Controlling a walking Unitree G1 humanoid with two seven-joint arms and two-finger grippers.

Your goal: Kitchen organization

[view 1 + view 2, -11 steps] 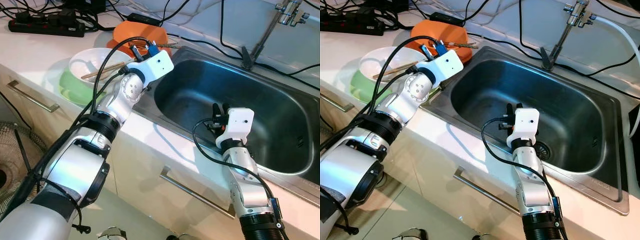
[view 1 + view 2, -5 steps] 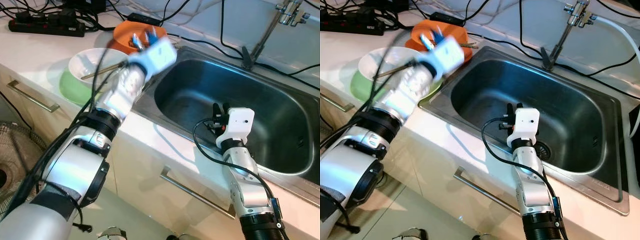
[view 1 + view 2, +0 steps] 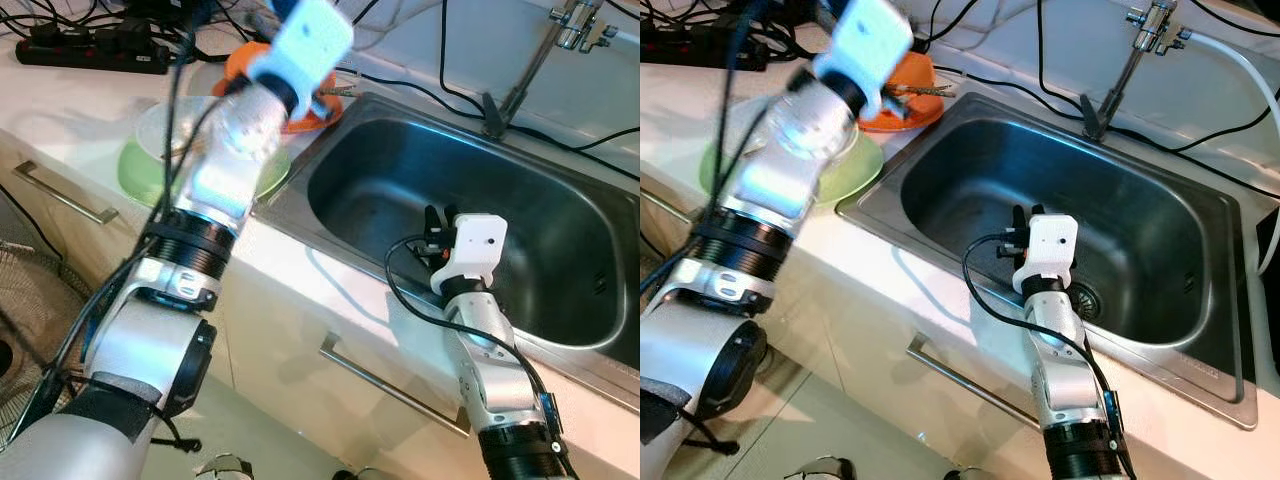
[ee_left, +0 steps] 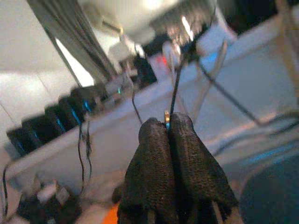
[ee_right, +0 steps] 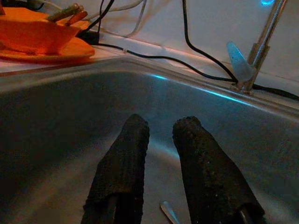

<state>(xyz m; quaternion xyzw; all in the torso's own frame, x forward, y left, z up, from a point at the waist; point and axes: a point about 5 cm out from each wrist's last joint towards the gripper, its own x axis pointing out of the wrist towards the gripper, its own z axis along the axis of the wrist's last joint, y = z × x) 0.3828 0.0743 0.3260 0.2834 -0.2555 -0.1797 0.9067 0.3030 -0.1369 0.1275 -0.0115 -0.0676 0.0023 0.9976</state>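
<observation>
My left arm is raised over the back of the counter, its white wrist housing [image 3: 303,38] above the orange dish [image 3: 912,72]. In the left wrist view my left gripper [image 4: 167,122] is shut, with a small metal glint at the tips that I cannot identify. Chopsticks [image 3: 908,92] lie across the orange dish. A white bowl [image 3: 160,125] sits on a green plate [image 3: 135,172], partly hidden by the arm. My right gripper [image 5: 161,123] hangs inside the steel sink [image 3: 400,140], open with nothing between its fingers.
A faucet [image 3: 575,22] stands behind the sink. A black power strip [image 3: 90,50] and several cables lie along the back of the counter. Drawer handles [image 3: 60,195] sit below the counter edge. A small metal utensil [image 5: 168,212] lies on the sink floor.
My left arm has swung up and back from beside the white bowl to above the orange dish. The right arm has not moved.
</observation>
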